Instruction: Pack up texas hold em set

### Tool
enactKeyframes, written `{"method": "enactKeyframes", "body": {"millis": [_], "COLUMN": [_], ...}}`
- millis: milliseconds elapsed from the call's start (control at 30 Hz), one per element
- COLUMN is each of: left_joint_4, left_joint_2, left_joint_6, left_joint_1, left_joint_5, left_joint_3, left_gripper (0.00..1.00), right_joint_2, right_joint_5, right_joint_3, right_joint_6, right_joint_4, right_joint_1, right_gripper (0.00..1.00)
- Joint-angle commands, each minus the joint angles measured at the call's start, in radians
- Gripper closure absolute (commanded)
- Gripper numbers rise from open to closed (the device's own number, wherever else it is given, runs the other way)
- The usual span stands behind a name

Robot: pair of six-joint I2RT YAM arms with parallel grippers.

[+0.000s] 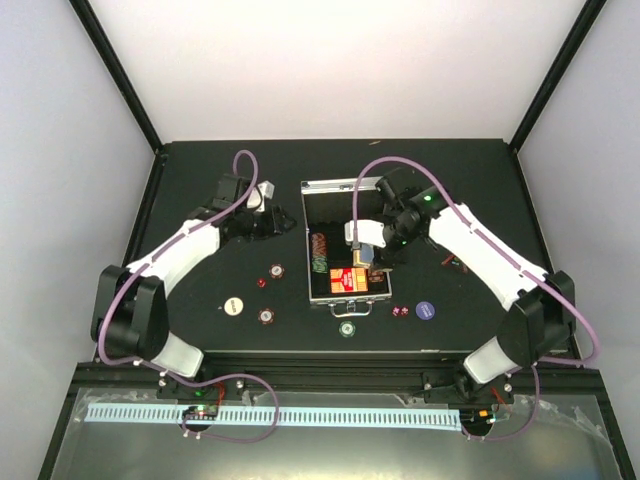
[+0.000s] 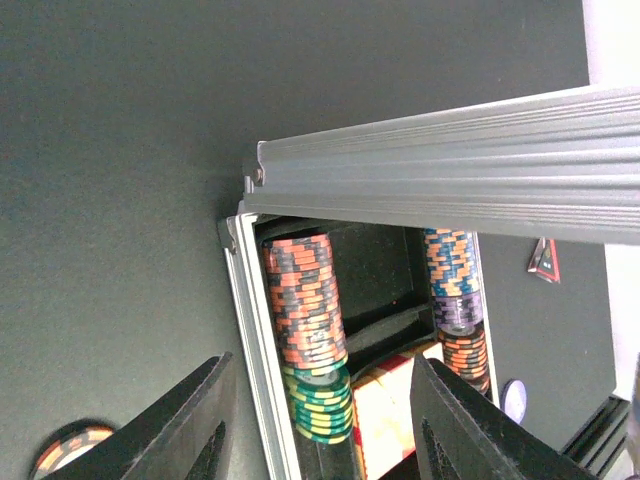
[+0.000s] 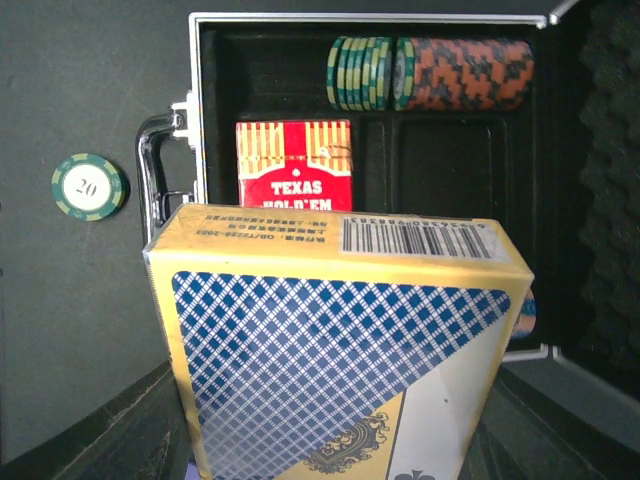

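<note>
The silver briefcase (image 1: 322, 186) lies open mid-table, its lid (image 2: 450, 150) raised. Inside are rows of chips (image 3: 430, 73) and a red card deck (image 3: 293, 165). My right gripper (image 3: 335, 445) is shut on a blue-and-yellow card deck (image 3: 340, 340), held just above the case's near compartments. My left gripper (image 2: 320, 430) hovers open beside the case's left wall (image 2: 250, 340), holding nothing. Loose chips lie on the table: maroon (image 1: 276, 269), cream (image 1: 233, 305), maroon (image 1: 266, 315), green (image 1: 346, 327), purple (image 1: 425, 310). Small red dice (image 1: 402, 311) sit beside the purple chip.
The case handle (image 3: 160, 170) points at the near edge, with the green "20" chip (image 3: 90, 186) just beyond it. A small red-and-black item (image 1: 455, 262) lies right of the case under my right arm. Black frame posts rise at the table's back corners.
</note>
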State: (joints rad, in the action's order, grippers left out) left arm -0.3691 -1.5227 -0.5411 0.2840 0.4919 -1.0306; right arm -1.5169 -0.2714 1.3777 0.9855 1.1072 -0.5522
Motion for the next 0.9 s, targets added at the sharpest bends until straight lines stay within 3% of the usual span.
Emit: {"method": "enactKeyframes", "body": {"millis": [0,500,867], "left_joint_4": [-0.021,-0.105,-0.111], "left_joint_2": [0.075,0.265,0.284], "left_joint_6": [-0.006,0.025,0.017], "left_joint_1": [-0.016,-0.089,-0.098], "left_joint_5": [-0.025,-0.091,-0.098], "left_joint_3": [0.024,0.094,0.112], "left_gripper": [0.5,0.49,0.49], "right_joint_2": [-0.079,-0.414,-0.514], "right_joint_5": [0.044,0.125,0.204], "right_joint_3": [0.058,0.287,0.29], "right_joint_6": [0.089,0.111,0.173], "right_joint_4": [-0.05,-0.129,-0.198], "right_joint_1": [-0.045,-0.08,-0.08], "right_gripper": [0.36,0.35,0.34]}}
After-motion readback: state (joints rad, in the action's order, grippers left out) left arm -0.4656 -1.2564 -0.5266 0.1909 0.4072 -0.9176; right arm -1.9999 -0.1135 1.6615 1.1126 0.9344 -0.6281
